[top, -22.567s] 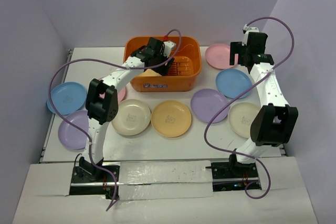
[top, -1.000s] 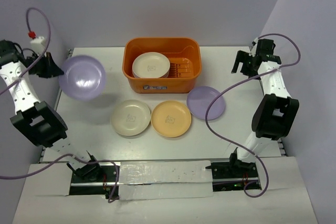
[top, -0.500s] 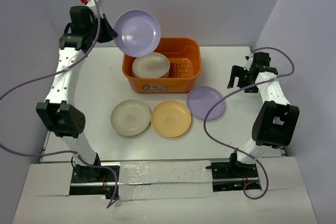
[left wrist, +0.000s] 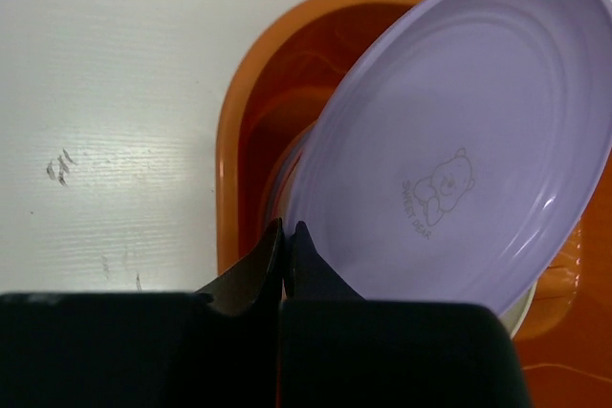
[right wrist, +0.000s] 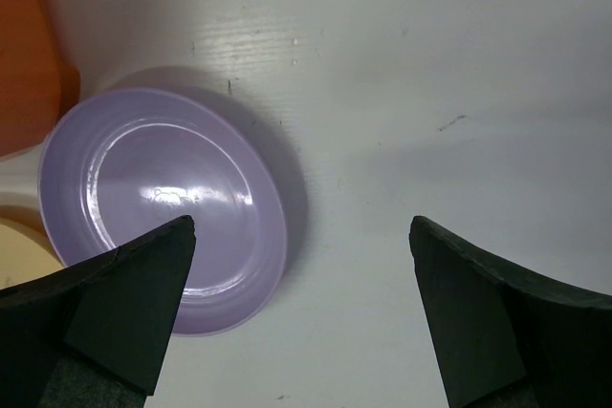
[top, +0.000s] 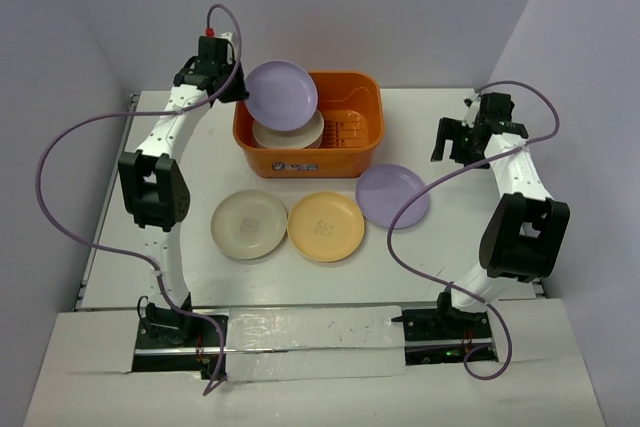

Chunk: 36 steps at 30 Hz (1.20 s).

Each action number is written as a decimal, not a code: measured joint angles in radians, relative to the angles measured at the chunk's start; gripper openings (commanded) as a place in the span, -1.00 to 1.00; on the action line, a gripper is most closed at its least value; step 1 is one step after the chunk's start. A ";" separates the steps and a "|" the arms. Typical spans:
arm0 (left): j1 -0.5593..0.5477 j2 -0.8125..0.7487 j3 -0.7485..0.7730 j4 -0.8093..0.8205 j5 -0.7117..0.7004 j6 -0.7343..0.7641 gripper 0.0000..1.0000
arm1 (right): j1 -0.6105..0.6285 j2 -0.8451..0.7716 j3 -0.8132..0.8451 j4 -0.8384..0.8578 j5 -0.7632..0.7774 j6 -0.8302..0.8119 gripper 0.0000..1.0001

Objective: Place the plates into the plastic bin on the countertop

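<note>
Over the left half of the plastic bin (top: pixel 350 159), which sits at the upper centre of the overhead view, the left gripper (left wrist: pixel 285 232) pinches the near rim of the held lavender plate (left wrist: pixel 459 140) with its fingers pressed tight on the edge. The plate hangs tilted, its face turned up and outward and its low edge just above the stacked cream plate (top: pixel 290 139) that already lies in the bin. That tilt seems chosen so the plate clears the orange wall and can be lowered onto the stack. At the right of the overhead view the right gripper (right wrist: pixel 301 224) is spread wide and holds nothing. It hovers above bare worktop to the right of the loose lavender plate (top: pixel 393 196), which rests on the worktop (top: pixel 470 247) just off the bin's front right corner and is probably the next one to fetch. The loose cream plate (top: pixel 250 224) and the yellow-orange plate (top: pixel 326 226) lie side by side in front of the bin. Half a second earlier the held plate was higher, above the bin's back left corner; it has since come down and moved right over the stack, while the right arm has hardly shifted. Far earlier, many more plates were spread over the worktop; now only three remain outside the bin.
</note>
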<state>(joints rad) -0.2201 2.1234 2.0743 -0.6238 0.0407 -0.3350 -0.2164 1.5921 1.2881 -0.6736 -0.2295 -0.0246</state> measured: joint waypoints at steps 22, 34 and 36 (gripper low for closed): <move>-0.033 -0.104 0.066 0.108 0.068 0.102 0.98 | 0.112 0.221 0.038 0.014 -0.030 -0.048 0.54; -0.027 -0.392 -0.127 0.239 -0.034 0.224 0.99 | 0.119 0.434 0.163 -0.017 -0.066 -0.057 -0.31; -0.011 -0.409 -0.178 0.238 -0.047 0.237 0.98 | 0.118 0.448 0.183 -0.023 -0.086 -0.070 -0.67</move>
<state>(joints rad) -0.2311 1.7144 1.8960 -0.3862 -0.0060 -0.0985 -0.0981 2.0403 1.4715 -0.6963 -0.3154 -0.0949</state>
